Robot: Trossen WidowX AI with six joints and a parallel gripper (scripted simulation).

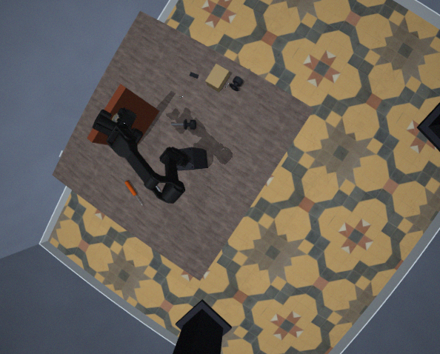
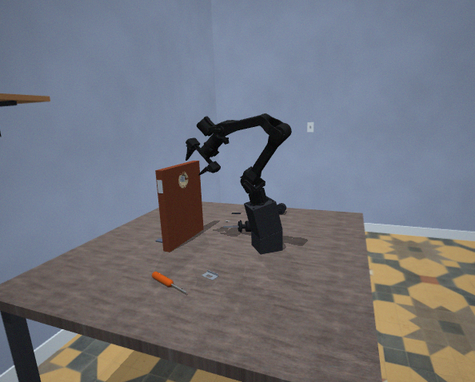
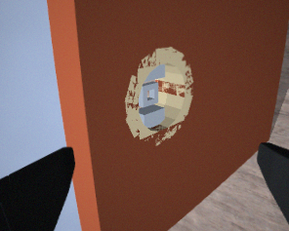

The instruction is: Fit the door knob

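A red-brown wooden door panel (image 2: 180,203) stands upright on the table. Near its top is a round hole with the grey latch inside (image 2: 183,179). In the wrist view the latch's square socket (image 3: 148,93) faces me, a little above and left of centre. My gripper (image 2: 195,164) is open and empty, in the air just in front of the hole; its fingers stand wide on either side of the view. The black door knob with its spindle (image 1: 186,124) lies on the table near my base, partly hidden behind the base in the side view (image 2: 242,225).
An orange-handled screwdriver (image 2: 168,282) and a small metal plate (image 2: 209,275) lie in front of the door. A cardboard box (image 1: 218,76), a second black knob (image 1: 236,83) and a small black part (image 1: 193,75) lie at the table's far side.
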